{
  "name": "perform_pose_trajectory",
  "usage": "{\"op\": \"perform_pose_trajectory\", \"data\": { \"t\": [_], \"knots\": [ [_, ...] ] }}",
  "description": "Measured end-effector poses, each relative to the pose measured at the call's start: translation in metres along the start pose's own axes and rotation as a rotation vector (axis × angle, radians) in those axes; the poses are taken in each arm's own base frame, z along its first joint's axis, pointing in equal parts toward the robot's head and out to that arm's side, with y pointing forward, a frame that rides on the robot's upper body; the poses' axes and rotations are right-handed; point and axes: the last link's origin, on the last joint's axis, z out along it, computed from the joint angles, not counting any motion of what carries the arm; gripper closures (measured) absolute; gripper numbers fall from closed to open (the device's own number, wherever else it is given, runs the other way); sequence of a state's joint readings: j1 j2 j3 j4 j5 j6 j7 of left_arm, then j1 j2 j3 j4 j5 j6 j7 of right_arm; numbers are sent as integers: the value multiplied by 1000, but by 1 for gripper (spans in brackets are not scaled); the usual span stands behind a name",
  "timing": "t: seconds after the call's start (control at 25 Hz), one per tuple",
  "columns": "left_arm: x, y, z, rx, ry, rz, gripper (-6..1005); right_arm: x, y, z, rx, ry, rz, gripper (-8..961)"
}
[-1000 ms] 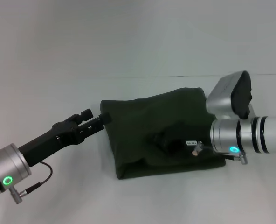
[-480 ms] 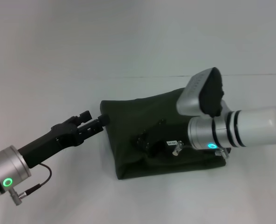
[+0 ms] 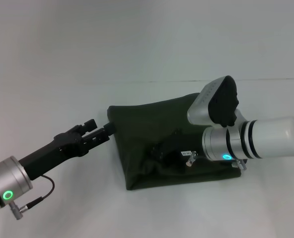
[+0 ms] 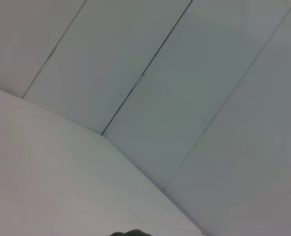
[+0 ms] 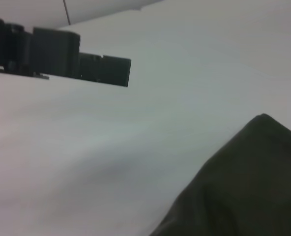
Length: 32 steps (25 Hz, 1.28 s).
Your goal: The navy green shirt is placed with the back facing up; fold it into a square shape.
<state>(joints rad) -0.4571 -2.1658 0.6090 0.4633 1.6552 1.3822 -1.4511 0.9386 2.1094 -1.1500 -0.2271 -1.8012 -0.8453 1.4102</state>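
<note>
the navy green shirt [image 3: 147,124] lies folded, roughly square, flat.

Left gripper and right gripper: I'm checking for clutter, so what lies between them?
In the head view, only the navy green shirt, folded on the white table, lies between the left gripper at its edge and the right gripper on top of it.

1. Head view looks forward and down over the white table [image 3: 137,49], moderately near.
2. Left wrist view faces paneled wall [image 4: 185,73], tabletop below.
3. Right wrist view skims the tabletop closely, sharing shirt [image 5: 244,187] with head view.
</note>
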Motion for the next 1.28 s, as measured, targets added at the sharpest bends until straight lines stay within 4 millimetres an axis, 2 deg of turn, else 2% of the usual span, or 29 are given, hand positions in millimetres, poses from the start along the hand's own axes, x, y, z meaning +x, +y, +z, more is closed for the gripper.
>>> {"op": "perform_pose_trajectory", "data": {
  "t": [0.2, 0.36, 0.92, 1.28],
  "knots": [
    [1, 0, 1, 1, -1, 4, 79, -15, 3, -9, -55, -93, -6, 953],
    [2, 0, 2, -2, -3, 7, 79, -18, 1, -14, -56, -129, 16, 953],
    [1, 0, 2, -2, -5, 5, 79, 12, -1, -19, -33, -78, 99, 954],
    [-1, 1, 1, -3, -6, 2, 79, 20, 12, -18, -99, -55, 95, 953]
  ]
}}
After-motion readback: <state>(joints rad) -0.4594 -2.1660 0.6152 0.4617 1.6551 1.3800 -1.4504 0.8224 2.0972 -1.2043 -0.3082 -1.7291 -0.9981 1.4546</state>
